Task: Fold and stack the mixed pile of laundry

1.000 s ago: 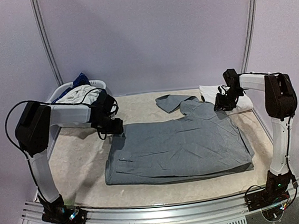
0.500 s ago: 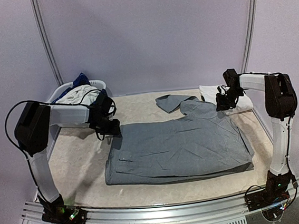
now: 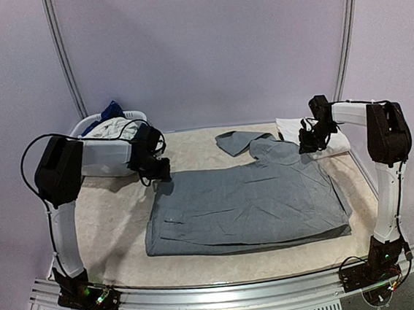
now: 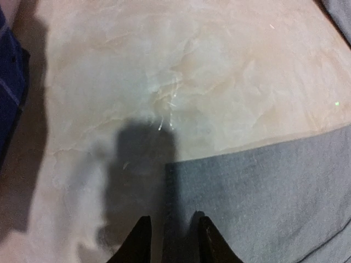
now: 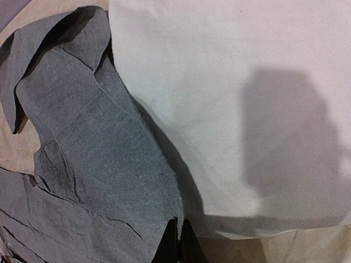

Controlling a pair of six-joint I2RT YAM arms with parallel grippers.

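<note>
A plain grey T-shirt (image 3: 248, 206) lies spread flat in the middle of the table, one sleeve (image 3: 231, 141) flipped out at the back. My left gripper (image 3: 159, 170) is low at its far left corner. In the left wrist view its jaws (image 4: 174, 244) stand apart, astride the edge of the grey cloth (image 4: 263, 192). My right gripper (image 3: 307, 144) is at the shirt's far right shoulder. There its fingertips (image 5: 178, 241) are shut on the edge of the grey fabric (image 5: 93, 148), next to a folded white piece (image 5: 219, 109).
A white oval basket (image 3: 85, 127) stands at the back left, holding white cloth (image 3: 113, 129) and a blue plaid piece (image 3: 111, 108). The plaid's edge (image 4: 8, 93) shows at the left of the left wrist view. The folded white piece (image 3: 292, 126) lies at the back right corner.
My left gripper has shifted slightly back to the shirt's far left corner and its jaws have narrowed. My right gripper has shut on the shirt's edge.
</note>
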